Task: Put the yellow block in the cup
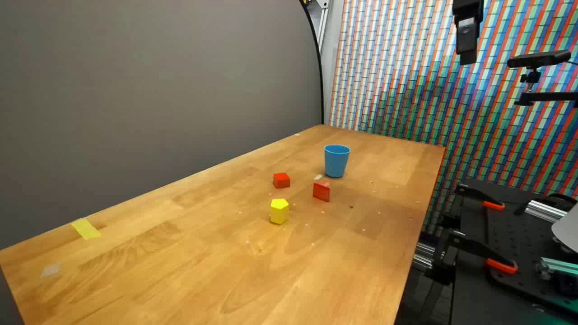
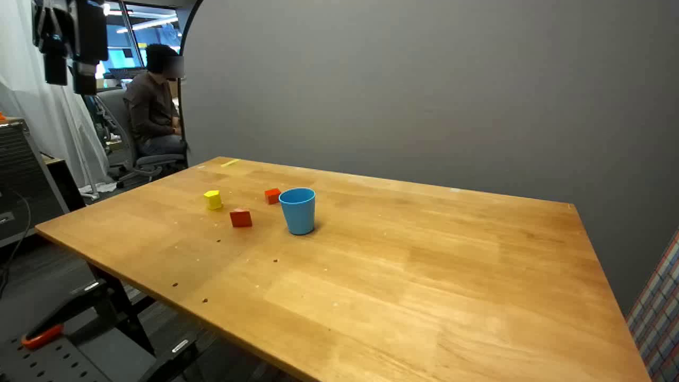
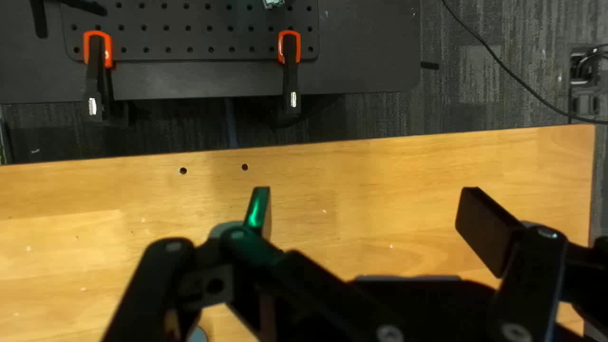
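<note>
The yellow block (image 1: 279,211) stands on the wooden table, and it also shows in an exterior view (image 2: 213,200). The blue cup (image 1: 337,161) stands upright on the table, apart from the block; it also shows in an exterior view (image 2: 298,212). In the wrist view a small bit of blue, probably the cup (image 3: 198,335), shows at the bottom edge. The yellow block is hidden in the wrist view. My gripper (image 3: 365,202) is open with nothing between its fingers. It hangs high above the table in both exterior views (image 1: 467,40) (image 2: 70,79).
Two red blocks (image 1: 281,180) (image 1: 321,190) lie between the yellow block and the cup. A flat yellow tape scrap (image 1: 86,228) lies near the table's edge. A black bench with orange-tipped clamps (image 3: 98,50) stands beside the table (image 3: 403,161). A grey screen (image 2: 424,95) stands behind.
</note>
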`<state>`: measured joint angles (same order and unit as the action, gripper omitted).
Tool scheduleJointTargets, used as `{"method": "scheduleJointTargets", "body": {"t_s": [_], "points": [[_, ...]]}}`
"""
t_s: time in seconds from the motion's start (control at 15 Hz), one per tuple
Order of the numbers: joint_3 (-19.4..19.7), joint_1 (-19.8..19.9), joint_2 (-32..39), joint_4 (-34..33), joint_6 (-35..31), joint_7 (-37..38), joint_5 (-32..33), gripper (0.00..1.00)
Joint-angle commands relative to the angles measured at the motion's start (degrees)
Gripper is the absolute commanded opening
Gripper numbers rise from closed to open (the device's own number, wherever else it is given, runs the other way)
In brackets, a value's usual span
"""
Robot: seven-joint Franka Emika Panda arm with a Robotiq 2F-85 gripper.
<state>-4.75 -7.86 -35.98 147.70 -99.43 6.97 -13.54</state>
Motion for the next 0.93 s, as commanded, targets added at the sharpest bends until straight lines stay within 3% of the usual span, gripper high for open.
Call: {"method": "scheduleJointTargets", "body": {"t_s": [0.0, 0.27, 0.53, 0.87], "points": [[-0.7, 0.8, 0.0, -0.2, 0.2, -0.4, -0.3, 1.0], [-0.7, 0.8, 1.8, -0.9, -1.4, -0.6, -0.7, 1.0], [-4.5, -1.1, 16.3, -5.6, -15.6, 0.0, -1.3, 1.0], [-9.7, -3.0, 34.4, -12.2, -31.1, 2.1, 3.1, 1.0]]}}
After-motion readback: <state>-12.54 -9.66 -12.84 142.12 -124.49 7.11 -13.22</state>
